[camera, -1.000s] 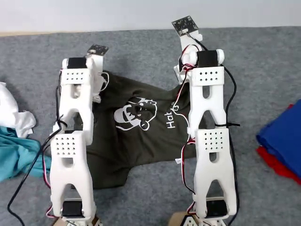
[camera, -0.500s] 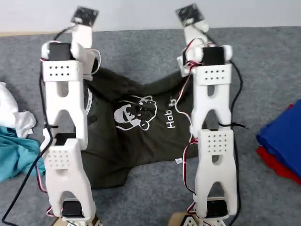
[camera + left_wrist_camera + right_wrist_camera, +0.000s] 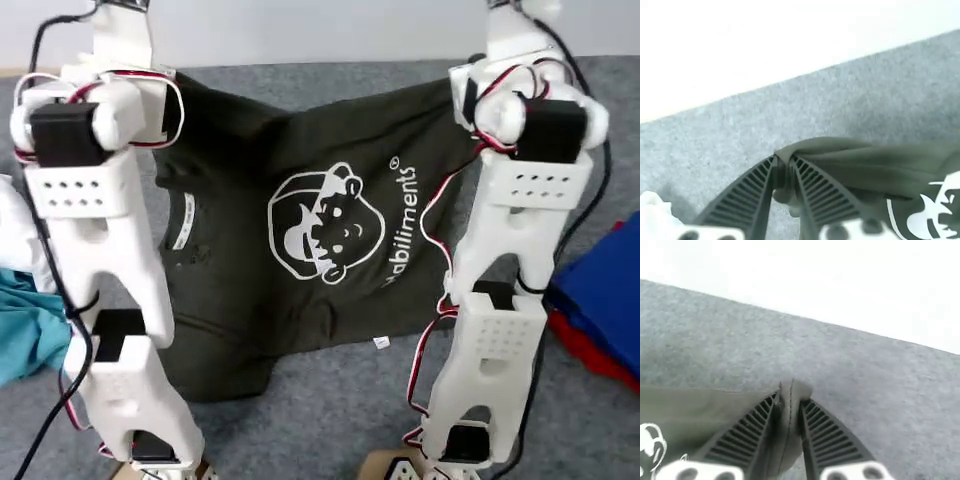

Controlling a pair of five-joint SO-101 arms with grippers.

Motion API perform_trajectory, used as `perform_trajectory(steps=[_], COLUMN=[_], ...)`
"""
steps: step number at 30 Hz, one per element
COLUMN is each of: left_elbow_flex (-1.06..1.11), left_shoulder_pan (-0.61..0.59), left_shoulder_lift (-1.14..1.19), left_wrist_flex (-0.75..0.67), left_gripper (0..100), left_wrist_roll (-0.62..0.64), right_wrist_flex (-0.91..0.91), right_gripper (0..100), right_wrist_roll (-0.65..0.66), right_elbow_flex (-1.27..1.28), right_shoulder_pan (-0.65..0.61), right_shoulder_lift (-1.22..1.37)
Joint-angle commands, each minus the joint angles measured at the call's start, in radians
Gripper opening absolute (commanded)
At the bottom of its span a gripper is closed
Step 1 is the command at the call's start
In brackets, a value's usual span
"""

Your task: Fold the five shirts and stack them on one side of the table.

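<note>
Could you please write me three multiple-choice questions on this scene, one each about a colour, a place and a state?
1. What colour is the print on the olive shirt?
A) white B) yellow C) red

2. Where does the blue shirt lie?
A) under the olive shirt B) at the robot's right, partly over the red shirt C) at the robot's left

3. How do the left gripper and the right gripper stand?
A) both open B) both shut on the olive shirt C) one open, one shut

Answers:
1 A, as the high view shows a white figure and lettering.
2 B, as blue overlaps red at that table edge.
3 B, as each wrist view shows olive cloth pinched between the fingers.
</note>
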Motion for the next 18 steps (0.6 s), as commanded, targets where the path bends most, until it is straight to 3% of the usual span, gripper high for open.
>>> perform_trajectory(steps=[1, 18], left_elbow_flex=[-0.038, -0.033], left_shoulder_pan=[0.002, 0.002], left_shoulder_lift=[-0.137, -0.698], left_wrist_flex=[-0.002, -0.235], left_gripper=[0, 0], left_wrist_roll=[0.008, 0.002], right_wrist_flex=[0.036, 0.038], right_gripper=[0.9, 0.9], right_wrist_roll=[0.011, 0.009], right_elbow_flex=[-0.044, -0.006], right_shoulder_pan=[0.013, 0.012], right_shoulder_lift=[-0.113, -0.670])
